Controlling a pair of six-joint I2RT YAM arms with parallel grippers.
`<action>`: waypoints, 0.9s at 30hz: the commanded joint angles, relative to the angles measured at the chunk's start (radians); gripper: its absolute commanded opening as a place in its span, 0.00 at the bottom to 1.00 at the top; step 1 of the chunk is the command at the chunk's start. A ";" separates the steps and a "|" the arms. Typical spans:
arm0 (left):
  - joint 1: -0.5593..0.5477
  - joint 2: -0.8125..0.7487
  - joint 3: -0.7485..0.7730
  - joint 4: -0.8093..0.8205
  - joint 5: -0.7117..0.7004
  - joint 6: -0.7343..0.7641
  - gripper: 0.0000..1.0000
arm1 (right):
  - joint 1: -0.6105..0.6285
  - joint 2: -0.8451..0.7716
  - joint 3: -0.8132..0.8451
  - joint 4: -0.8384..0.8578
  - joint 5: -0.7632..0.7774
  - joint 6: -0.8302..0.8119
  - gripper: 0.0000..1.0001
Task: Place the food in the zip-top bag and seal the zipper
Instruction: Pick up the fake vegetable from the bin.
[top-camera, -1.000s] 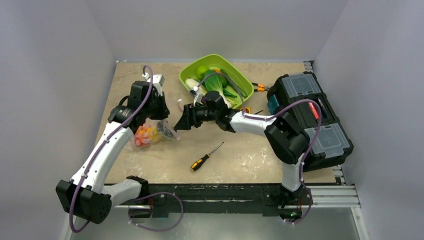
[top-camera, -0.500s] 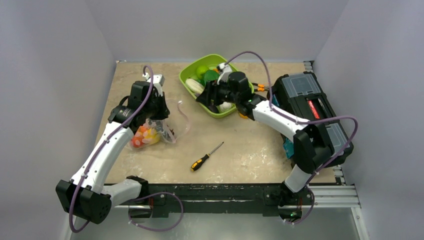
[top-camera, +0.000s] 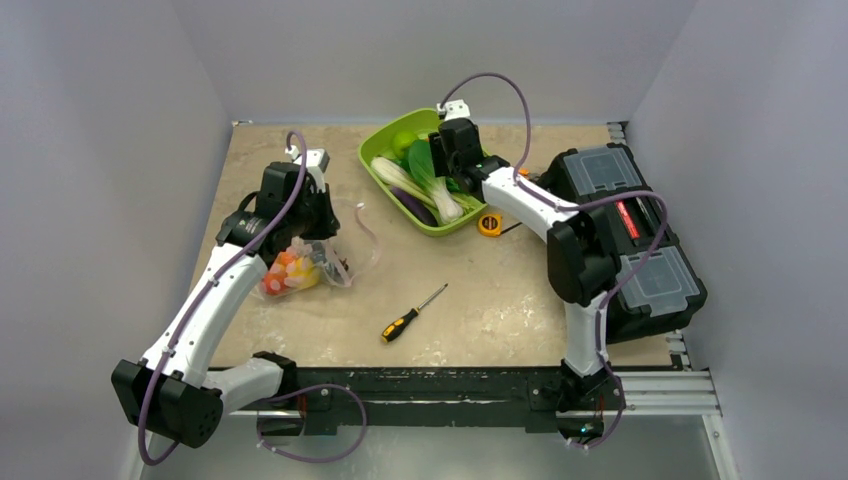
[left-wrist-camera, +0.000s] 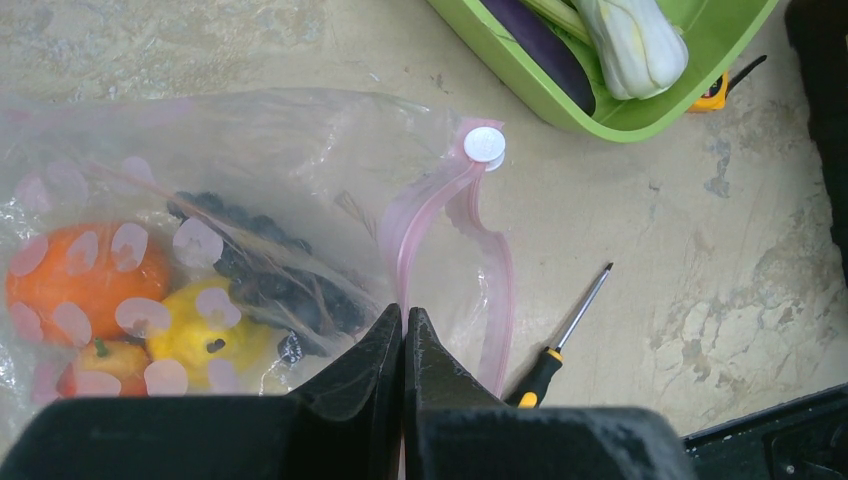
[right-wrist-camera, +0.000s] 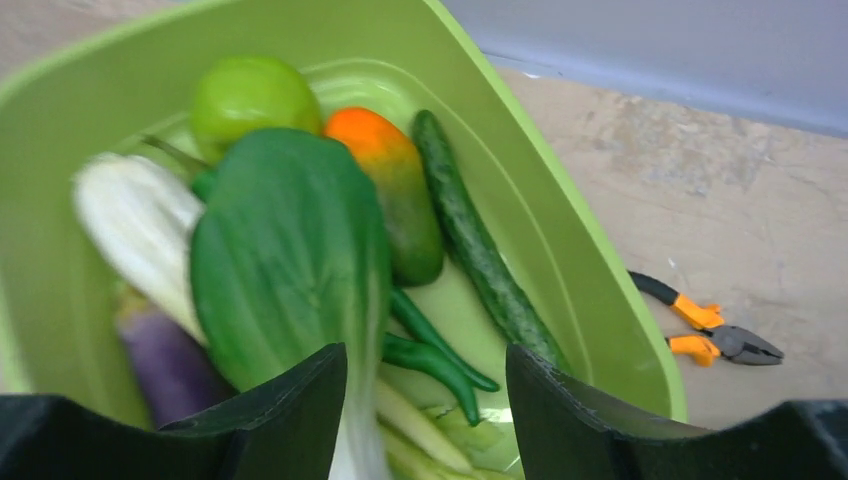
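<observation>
My left gripper (left-wrist-camera: 405, 335) pinches shut on the clear bag (left-wrist-camera: 300, 140) beside its pink zipper (left-wrist-camera: 425, 215), fruit (left-wrist-camera: 85, 275) inside, on the table (left-wrist-camera: 700, 250); my right gripper (right-wrist-camera: 427, 375) hangs open and empty over the green tray (right-wrist-camera: 560, 230) holding the cucumber (right-wrist-camera: 480, 255) and greens (right-wrist-camera: 285, 260).

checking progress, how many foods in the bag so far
4 in the bag: orange fruit at left, yellow one beside it, small reddish one below, dark grapes right. More may be hidden.

- White link shells with black joints are being shown on the left arm (top-camera: 215, 290) and the right arm (top-camera: 520, 200).
- A purple cable (top-camera: 487, 75) is being looped along each.
- Black wedge-shaped fingers (right-wrist-camera: 290, 400) are being shown.
- A small white block (top-camera: 455, 108), possibly a camera housing, is being carried at each wrist.
</observation>
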 joint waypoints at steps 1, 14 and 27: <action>-0.004 -0.016 0.013 0.022 0.004 0.002 0.00 | -0.026 0.074 0.079 -0.067 0.134 -0.159 0.57; -0.005 -0.004 0.017 0.024 0.023 -0.002 0.00 | -0.075 0.287 0.160 -0.036 0.203 -0.318 0.46; -0.004 0.001 0.017 0.022 0.020 -0.001 0.00 | -0.075 0.410 0.230 0.023 0.215 -0.371 0.44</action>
